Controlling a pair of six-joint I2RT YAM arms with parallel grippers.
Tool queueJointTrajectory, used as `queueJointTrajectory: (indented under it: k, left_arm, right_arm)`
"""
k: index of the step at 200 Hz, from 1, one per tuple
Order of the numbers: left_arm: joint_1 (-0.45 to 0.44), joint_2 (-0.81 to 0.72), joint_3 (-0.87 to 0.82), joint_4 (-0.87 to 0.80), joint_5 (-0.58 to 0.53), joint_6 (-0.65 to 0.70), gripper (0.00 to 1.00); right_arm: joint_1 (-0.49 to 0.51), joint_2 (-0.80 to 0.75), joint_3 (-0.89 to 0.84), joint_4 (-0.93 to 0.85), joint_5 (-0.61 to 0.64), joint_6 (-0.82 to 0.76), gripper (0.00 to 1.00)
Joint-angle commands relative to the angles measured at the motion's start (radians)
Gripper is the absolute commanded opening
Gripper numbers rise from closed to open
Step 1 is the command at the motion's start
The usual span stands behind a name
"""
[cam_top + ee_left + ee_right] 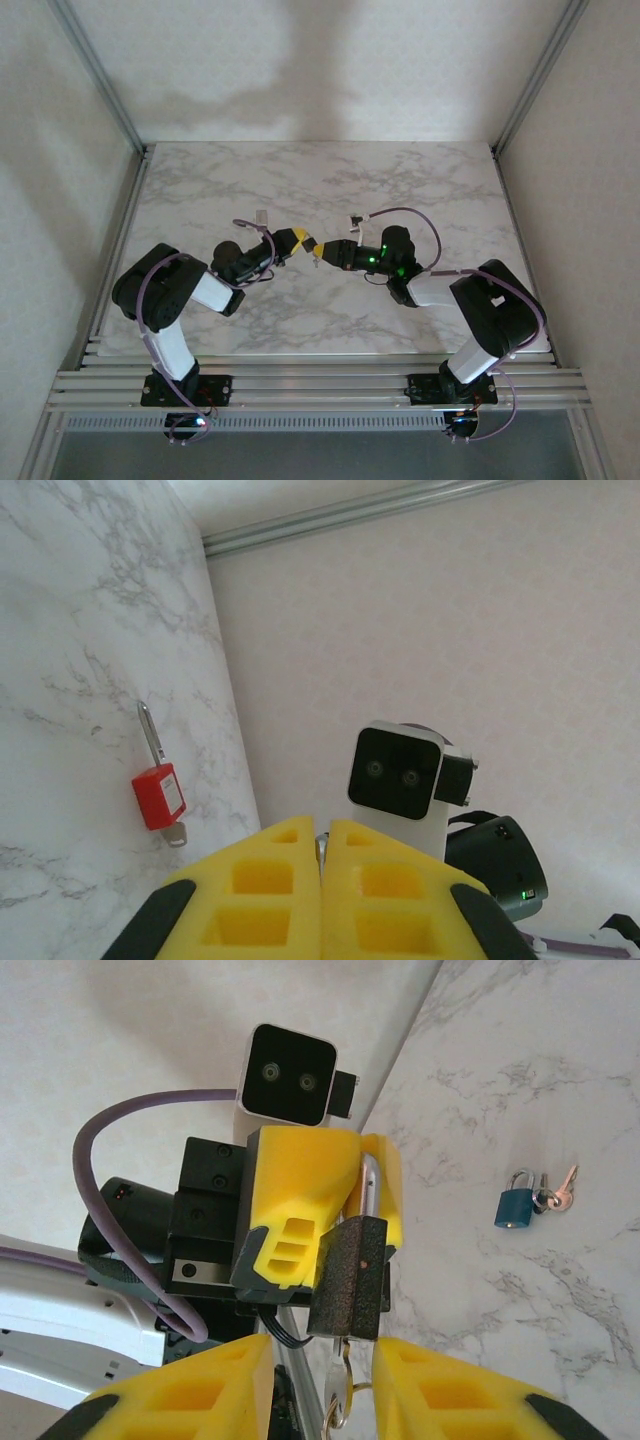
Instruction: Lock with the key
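A dark speckled padlock (348, 1280) hangs in the air above the table, keyhole end toward my right wrist camera. My left gripper (362, 1188) is shut on its silver shackle (368, 1182); in the left wrist view the yellow fingers (270, 890) meet around a sliver of metal (321, 848). A key (340, 1380) on a ring sticks out of the padlock's underside. My right gripper (322, 1390) stands open around that key, with a gap on each side. From above, the two grippers, left (297, 240) and right (322, 251), meet tip to tip over the table's middle.
A red padlock (158, 796) with a key (176, 833) in it lies on the marble table (420, 180). A blue padlock (515, 1210) with keys (560, 1192) lies farther off. Aluminium frame rails (320, 385) run along the near edge.
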Motion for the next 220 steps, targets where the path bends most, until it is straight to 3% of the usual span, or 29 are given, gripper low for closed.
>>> queueJointTrajectory:
  k: [1,45,148,220]
  left_arm:
    - [0.017,0.018,-0.014,0.168,0.004,-0.029,0.0]
    - [0.025,0.029,-0.02,0.194,0.003,-0.044,0.0]
    - [0.039,0.027,-0.036,0.243,0.001,-0.066,0.0]
    - [0.054,0.033,-0.052,0.297,-0.006,-0.087,0.0]
  right_arm:
    - [0.009,0.012,0.034,0.013,-0.029,-0.004,0.31]
    - [0.022,0.051,0.054,0.005,-0.041,0.009,0.33]
    - [0.025,0.079,0.073,-0.016,-0.051,0.008,0.28]
    - [0.036,0.119,0.086,0.011,-0.063,0.038,0.31]
